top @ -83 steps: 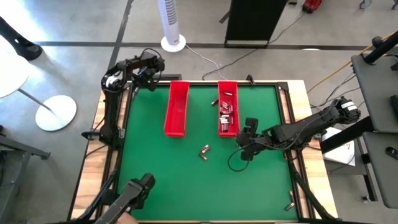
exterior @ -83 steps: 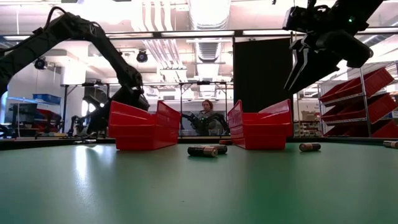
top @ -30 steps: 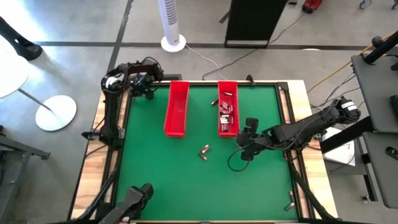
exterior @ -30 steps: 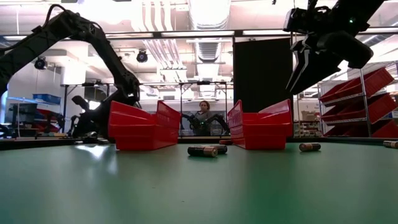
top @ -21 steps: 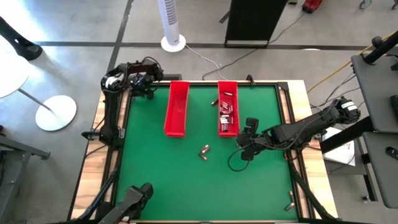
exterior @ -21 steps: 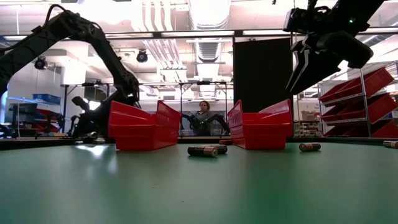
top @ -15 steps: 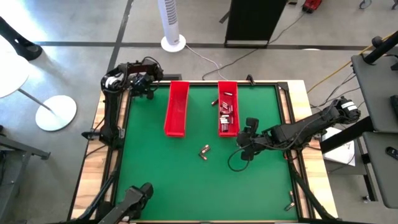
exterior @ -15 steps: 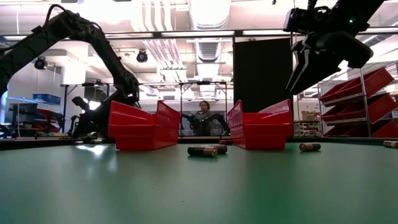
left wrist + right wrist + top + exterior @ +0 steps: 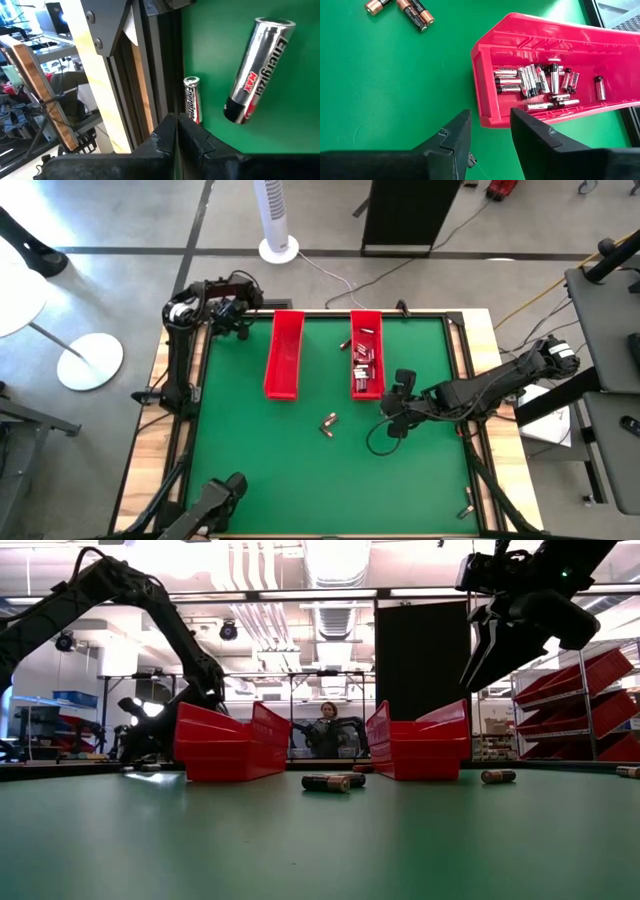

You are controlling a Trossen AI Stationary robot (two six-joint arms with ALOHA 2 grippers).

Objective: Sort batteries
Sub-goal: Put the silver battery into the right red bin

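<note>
Most batteries (image 9: 537,85) already lie in the right tray (image 9: 366,360); the left tray (image 9: 285,355) looks bare. Left to sort, I'd say: a small cluster (image 9: 329,422) on the counter (image 9: 300,470) near its middle, and two (image 9: 252,70) by the far left corner. The right fingers (image 9: 530,135) hang apart with nothing between them, over the near end of the filled tray. The left fingers (image 9: 172,132) are together at that far corner, the two batteries just ahead of their tips.

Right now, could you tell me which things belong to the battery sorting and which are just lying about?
Job: small silvery cylindrical batteries; copper-topped loose batteries; two long red plastic trays.
Lying about: white tower fan; black cabinet; red shelf bins.
</note>
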